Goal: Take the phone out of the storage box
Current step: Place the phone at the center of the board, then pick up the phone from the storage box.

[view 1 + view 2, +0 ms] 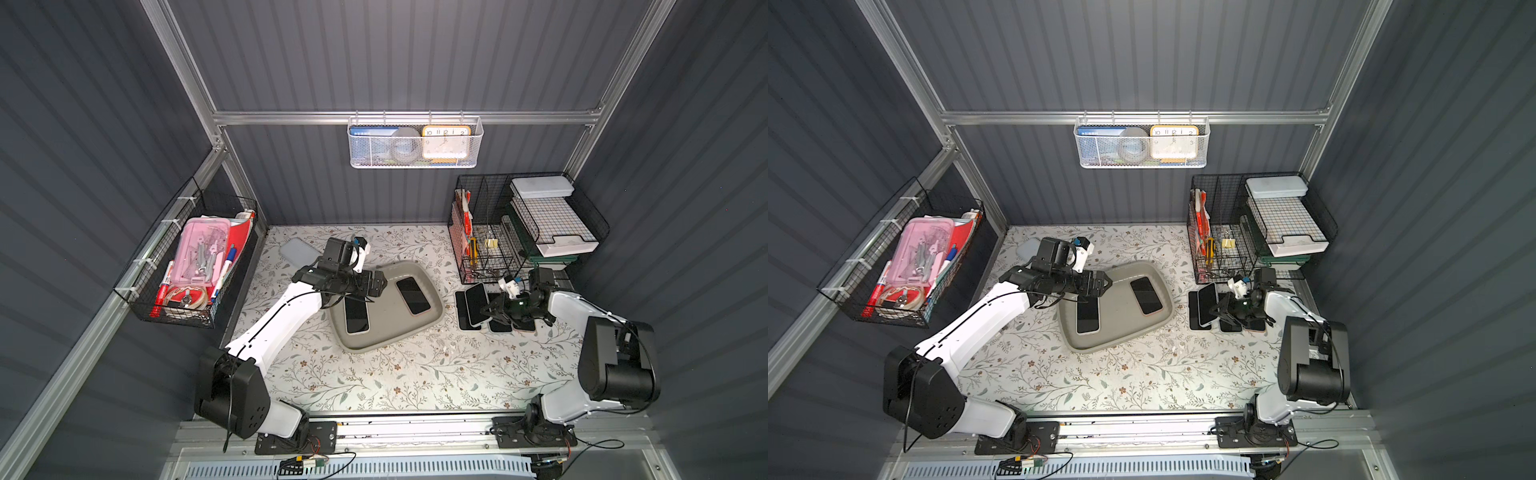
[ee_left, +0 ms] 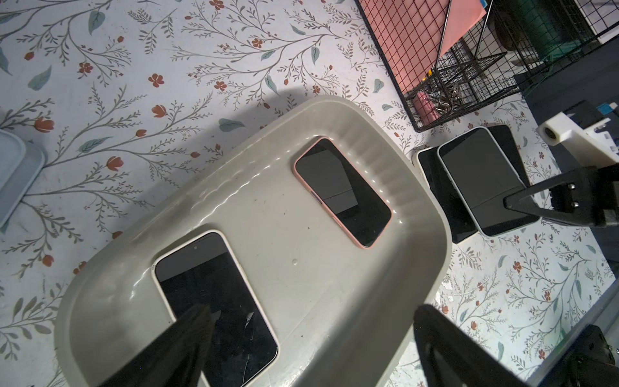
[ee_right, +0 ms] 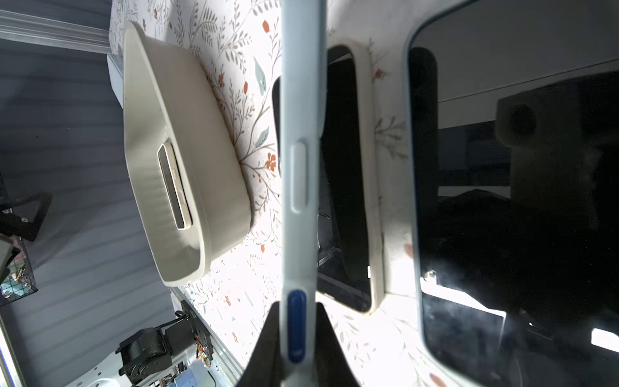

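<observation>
My left gripper [image 2: 310,313] hangs wide open over the left side of the storage box [image 1: 386,332], holding nothing. In the box lie a cream-cased phone [image 1: 356,313], near left, and a pink-cased phone [image 1: 412,296], far right. My right gripper [image 3: 297,321] is clamped on a pale-edged phone [image 3: 301,167], right of the box, above other phones [image 1: 463,311].

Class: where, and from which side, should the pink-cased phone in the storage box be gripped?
Probably across its two long edges at mid-length, coming from above: the pink-cased phone lies flat, screen up, on the floor of the storage box, so only its thin sides can be pinched.
</observation>
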